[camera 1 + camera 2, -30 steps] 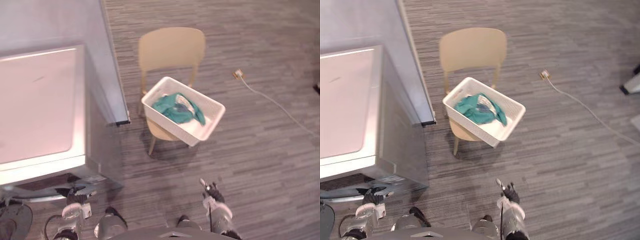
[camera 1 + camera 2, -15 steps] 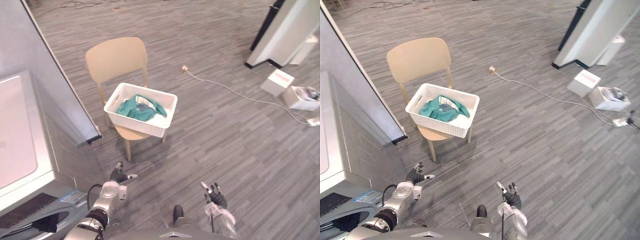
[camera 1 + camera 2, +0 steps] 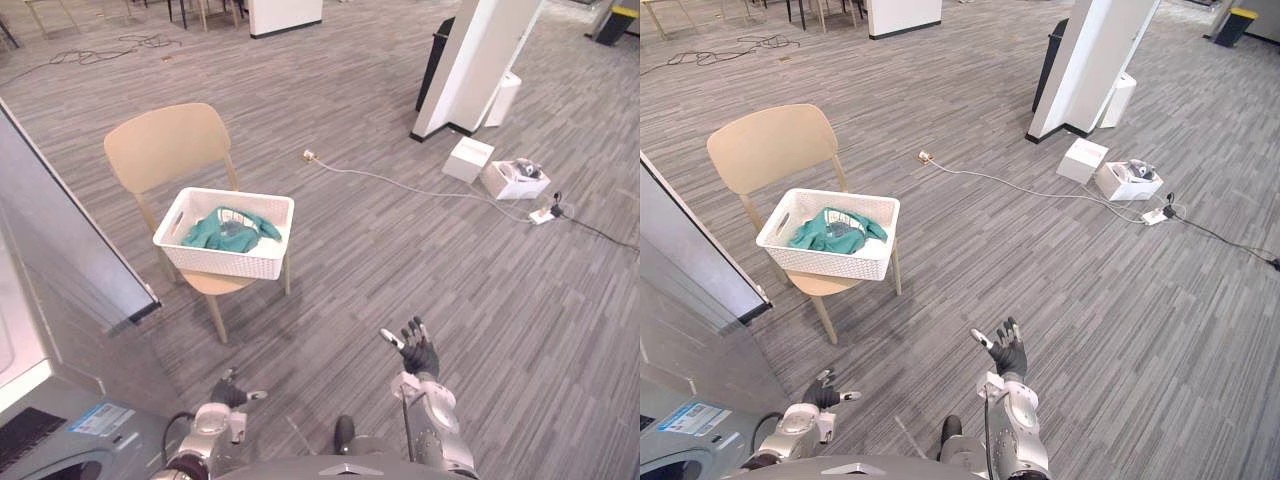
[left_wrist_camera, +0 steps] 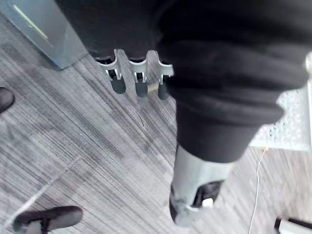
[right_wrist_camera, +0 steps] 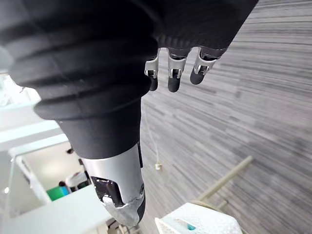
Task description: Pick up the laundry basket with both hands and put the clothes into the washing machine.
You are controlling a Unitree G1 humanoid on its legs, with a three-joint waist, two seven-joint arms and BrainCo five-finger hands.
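Changed since the earlier frames: the head camera is swinging away from the machine, so the whole scene is sliding across the view. The basket and chair themselves are not moving. The right hand is sitting higher in front of the body than half a second ago.

- Laundry basket [image 3: 222, 263]: white, lattice-walled, resting on the seat of the tan chair [image 3: 165, 147], well apart from both hands.
- Clothes [image 3: 226, 230]: a teal bundle lying inside the basket.
- Washing machine [image 3: 90, 400]: showing at the lower left corner, beside a tall grey panel [image 3: 60, 240]. Its door is not showing clearly enough to judge.
- Right hand [image 3: 418, 355]: lifting palm-forward, fingers spread wide, carrying nothing.
- Left hand [image 3: 228, 392]: hanging low near the machine, fingers relaxed and nearly straight in its wrist view, carrying nothing.
- Surroundings: white pillar [image 3: 478, 60], small boxes [image 3: 468, 158] and a pale cable [image 3: 400, 186] trailing over the floor.

Progress: nothing is being gripped yet, so the task is standing at its very start. Approaching the chair, taking the basket with both hands, carrying it to the machine and loading the clothes are all still waiting.
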